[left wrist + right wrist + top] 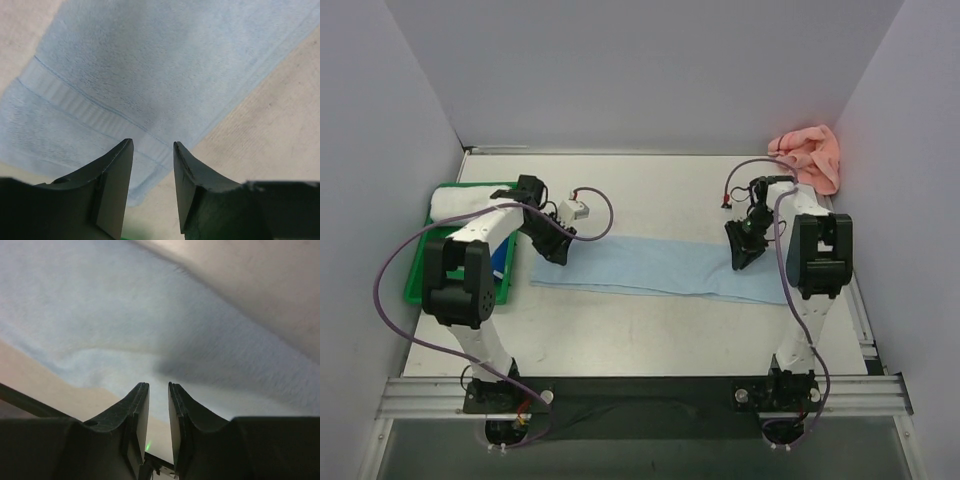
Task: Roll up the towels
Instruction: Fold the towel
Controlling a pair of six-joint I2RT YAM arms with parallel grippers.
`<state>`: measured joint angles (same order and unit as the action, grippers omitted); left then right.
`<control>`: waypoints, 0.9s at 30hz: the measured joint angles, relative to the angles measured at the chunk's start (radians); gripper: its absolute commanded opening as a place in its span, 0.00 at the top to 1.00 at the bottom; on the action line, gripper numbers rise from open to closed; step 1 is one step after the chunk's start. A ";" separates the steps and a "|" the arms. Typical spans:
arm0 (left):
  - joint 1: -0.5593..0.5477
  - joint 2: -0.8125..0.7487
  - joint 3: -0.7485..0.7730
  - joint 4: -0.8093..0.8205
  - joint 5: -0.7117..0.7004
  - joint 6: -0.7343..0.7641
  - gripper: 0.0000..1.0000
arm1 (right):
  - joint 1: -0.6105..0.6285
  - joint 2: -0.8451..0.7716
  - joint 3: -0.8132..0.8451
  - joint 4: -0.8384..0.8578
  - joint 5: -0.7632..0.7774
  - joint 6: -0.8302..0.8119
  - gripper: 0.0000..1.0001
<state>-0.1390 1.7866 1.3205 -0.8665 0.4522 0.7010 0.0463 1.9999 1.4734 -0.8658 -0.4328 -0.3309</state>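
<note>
Left gripper (153, 142): jaws parted a moderate gap, nothing between them, tips low over the banded left end of the light blue towel (150, 65); can't tell if they touch the cloth. Right gripper (158, 384): jaws parted only a narrow slit, nothing gripped, low over the same towel near its right end. From the top view that towel lies as a flat strip across mid-table between the two grippers, no roll started. Salmon pink towel (807, 155) sits crumpled in the far right corner, right beside the right arm. Green tray (505, 290) on the left holds a white roll (460, 200). My read: neither towel rolled, task at the start, likely setting up the first fold at the left end
</note>
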 measured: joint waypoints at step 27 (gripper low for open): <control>-0.073 0.105 -0.045 0.083 -0.008 -0.264 0.38 | -0.329 0.155 0.370 -0.042 0.179 0.101 0.51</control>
<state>-0.2119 1.8912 1.2758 -0.7837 0.4446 0.4370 -0.2829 2.1551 1.8431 -0.9077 -0.2535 -0.2295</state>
